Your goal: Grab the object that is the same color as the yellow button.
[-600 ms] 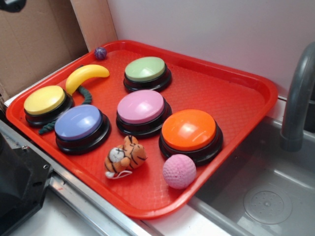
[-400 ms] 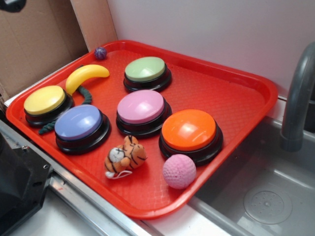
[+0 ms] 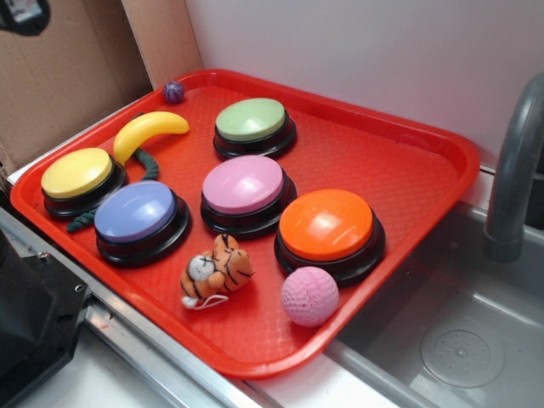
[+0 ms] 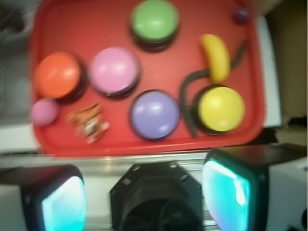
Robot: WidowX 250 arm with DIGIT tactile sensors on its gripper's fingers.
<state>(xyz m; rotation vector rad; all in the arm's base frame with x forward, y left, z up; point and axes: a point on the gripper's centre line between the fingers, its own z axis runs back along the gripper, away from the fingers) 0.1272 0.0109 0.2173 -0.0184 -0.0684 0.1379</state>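
Note:
The yellow toy banana (image 3: 149, 132) lies on the red tray (image 3: 391, 161) at its far left, just behind the yellow button (image 3: 78, 173). One end rests over a dark green cord (image 3: 151, 163). In the blurred wrist view the banana (image 4: 215, 57) sits above the yellow button (image 4: 221, 108). My gripper (image 4: 144, 197) is open and empty, with its cyan pads (image 4: 226, 192) wide apart. It hangs high above the tray's near edge, well away from the banana. Only a dark corner of it (image 3: 21, 14) shows at the top left of the exterior view.
The tray also holds green (image 3: 252, 120), pink (image 3: 244, 184), purple (image 3: 136, 212) and orange (image 3: 326, 224) buttons, a tiger toy (image 3: 218, 270), a pink ball (image 3: 309, 296) and a small purple ball (image 3: 173, 91). A sink (image 3: 459, 340) and faucet (image 3: 514, 170) are on the right, cardboard (image 3: 68, 76) on the left.
The gripper's corner at the top left of the exterior view has come slightly further into the frame. Nothing on the tray has moved.

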